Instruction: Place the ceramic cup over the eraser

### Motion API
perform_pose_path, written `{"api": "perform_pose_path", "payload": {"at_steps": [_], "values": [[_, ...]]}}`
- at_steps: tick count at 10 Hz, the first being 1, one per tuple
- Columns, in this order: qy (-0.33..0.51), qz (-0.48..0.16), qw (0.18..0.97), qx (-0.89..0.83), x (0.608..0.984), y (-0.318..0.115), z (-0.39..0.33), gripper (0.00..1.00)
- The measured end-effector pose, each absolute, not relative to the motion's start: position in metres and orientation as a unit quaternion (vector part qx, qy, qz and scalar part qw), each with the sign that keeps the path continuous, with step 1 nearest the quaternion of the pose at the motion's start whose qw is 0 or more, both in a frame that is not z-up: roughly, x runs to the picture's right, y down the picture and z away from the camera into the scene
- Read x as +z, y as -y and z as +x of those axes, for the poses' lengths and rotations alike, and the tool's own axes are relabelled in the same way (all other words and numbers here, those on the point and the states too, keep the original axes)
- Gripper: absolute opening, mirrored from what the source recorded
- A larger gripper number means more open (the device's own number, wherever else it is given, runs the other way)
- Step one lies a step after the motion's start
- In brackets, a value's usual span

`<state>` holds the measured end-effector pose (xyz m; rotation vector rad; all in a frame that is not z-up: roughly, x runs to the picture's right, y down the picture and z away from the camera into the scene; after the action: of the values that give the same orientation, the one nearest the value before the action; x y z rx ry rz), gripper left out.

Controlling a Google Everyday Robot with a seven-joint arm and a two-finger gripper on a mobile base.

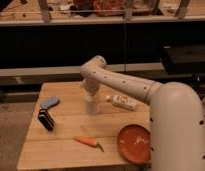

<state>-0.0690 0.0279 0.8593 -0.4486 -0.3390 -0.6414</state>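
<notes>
The ceramic cup (91, 106) is small, white and upright on the wooden table (66, 152), near its middle. My gripper (90, 96) is right above the cup, at its top, at the end of the white arm that reaches in from the right. The gripper's tip is hidden behind the wrist and the cup. The eraser (45, 120), a dark block, lies on the table's left side, well left of the cup and a little nearer the front.
A blue flat object (49, 102) lies just behind the eraser. A white labelled bottle (122, 103) lies right of the cup. A carrot (88, 142) lies near the front edge. An orange plate (135, 144) sits at the front right. Dark shelving stands behind the table.
</notes>
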Motion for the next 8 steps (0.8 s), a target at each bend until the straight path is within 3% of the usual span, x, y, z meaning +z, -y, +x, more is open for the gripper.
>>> {"api": "perform_pose_path", "payload": {"at_steps": [8], "values": [[0.172, -0.226, 0.905, -0.317, 0.8631, -0.0323, -0.0751, 0.80]]}}
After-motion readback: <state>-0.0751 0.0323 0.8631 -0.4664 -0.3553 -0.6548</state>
